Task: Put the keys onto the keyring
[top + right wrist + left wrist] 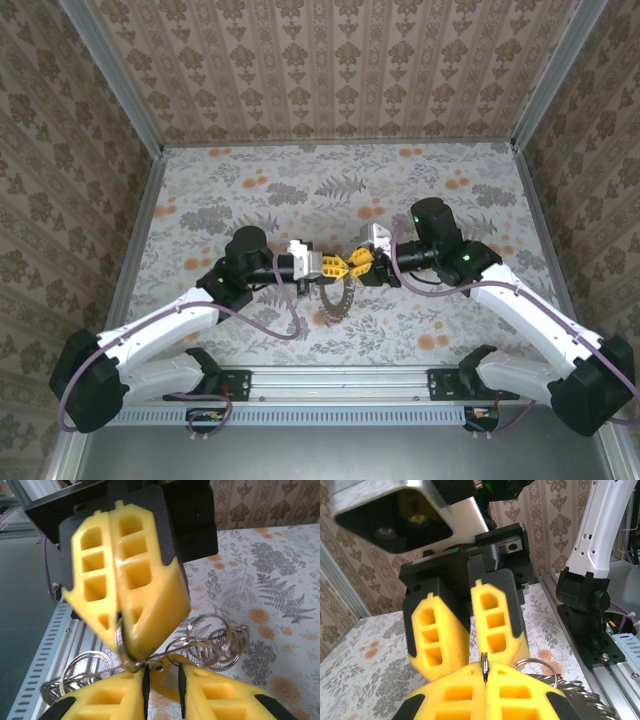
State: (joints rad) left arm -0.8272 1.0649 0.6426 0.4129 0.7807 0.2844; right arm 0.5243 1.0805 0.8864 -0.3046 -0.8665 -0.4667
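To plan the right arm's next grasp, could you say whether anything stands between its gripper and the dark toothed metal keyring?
Nothing visible does. The left gripper pinches a thin silver ring on the dark toothed metal keyring, and the right gripper's parted fingertips sit beside it.

Counting two arms, left arm (150,335) and right arm (530,315), plus two grippers, left gripper (330,266) and right gripper (358,262). Counting one toothed keyring (340,300). Counting several wire rings (202,650), too tangled for an exact number.
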